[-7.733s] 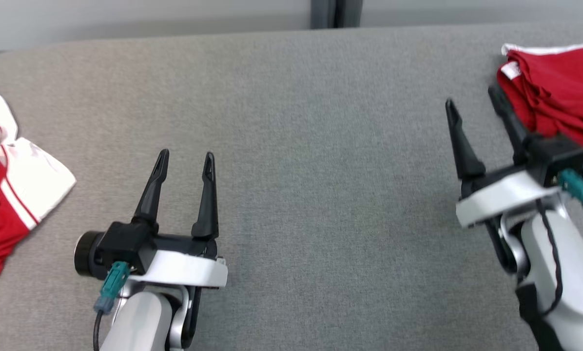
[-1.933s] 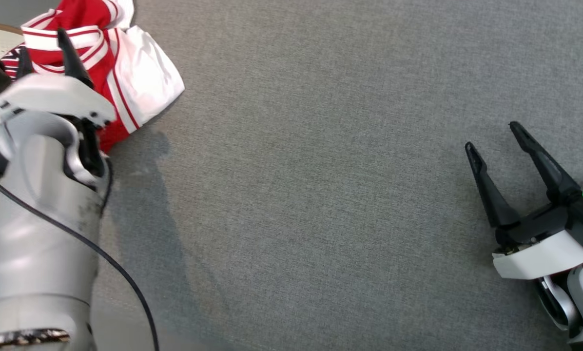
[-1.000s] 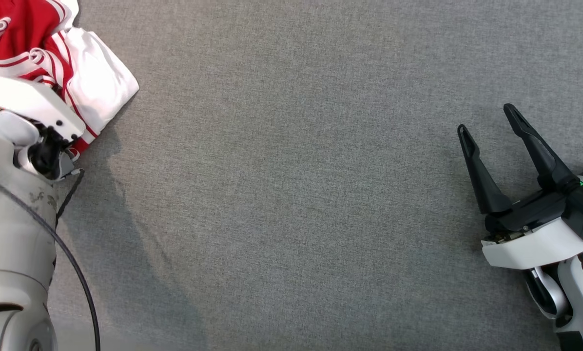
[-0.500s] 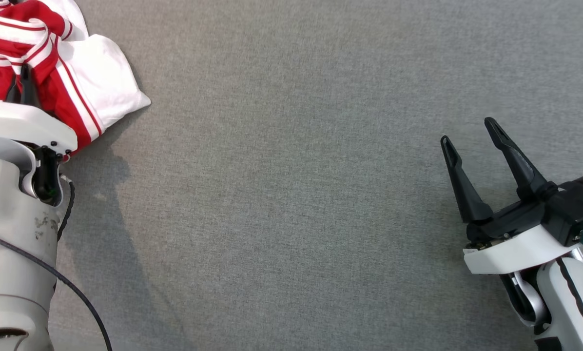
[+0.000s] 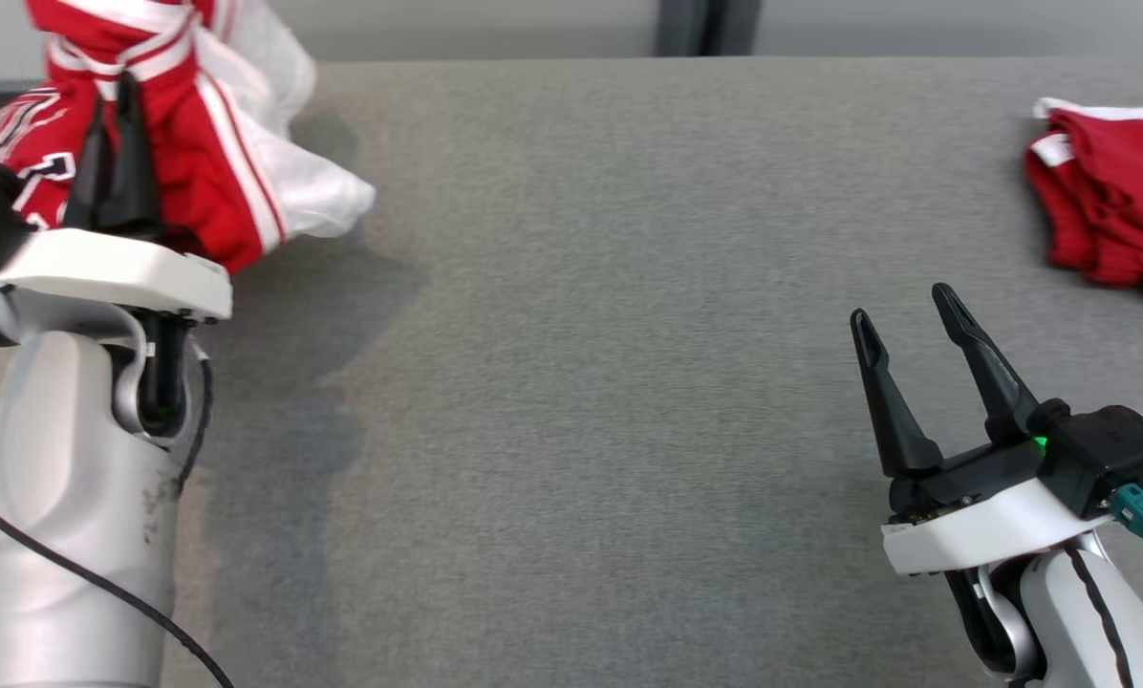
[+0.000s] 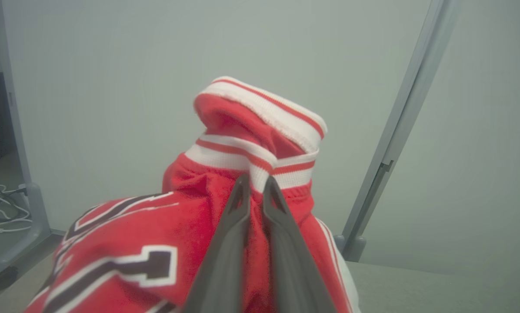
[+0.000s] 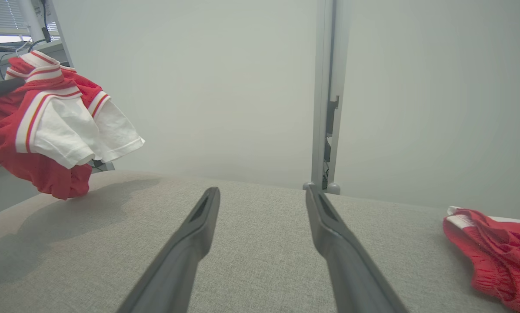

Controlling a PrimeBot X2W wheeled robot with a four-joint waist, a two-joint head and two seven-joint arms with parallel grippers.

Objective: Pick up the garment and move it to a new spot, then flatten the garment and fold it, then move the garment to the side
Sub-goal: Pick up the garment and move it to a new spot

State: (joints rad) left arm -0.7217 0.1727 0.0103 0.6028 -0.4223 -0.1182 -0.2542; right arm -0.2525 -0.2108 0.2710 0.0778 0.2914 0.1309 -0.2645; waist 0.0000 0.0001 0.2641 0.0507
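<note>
Head view: left end effector [image 5: 116, 96] pinches the garment [image 5: 218, 182]; right end effector [image 5: 901, 308] has fingers [image 5: 892, 420] wide apart.

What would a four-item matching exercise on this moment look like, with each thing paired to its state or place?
Things:
1. left pincer
2. right pincer
3. red and white jersey
4. red garment

States:
A. lying on the table, far right
B. open, holding nothing
C. hanging in the air
D. shut on cloth

Pairs: 1-D, 2-B, 3-C, 4-A
</note>
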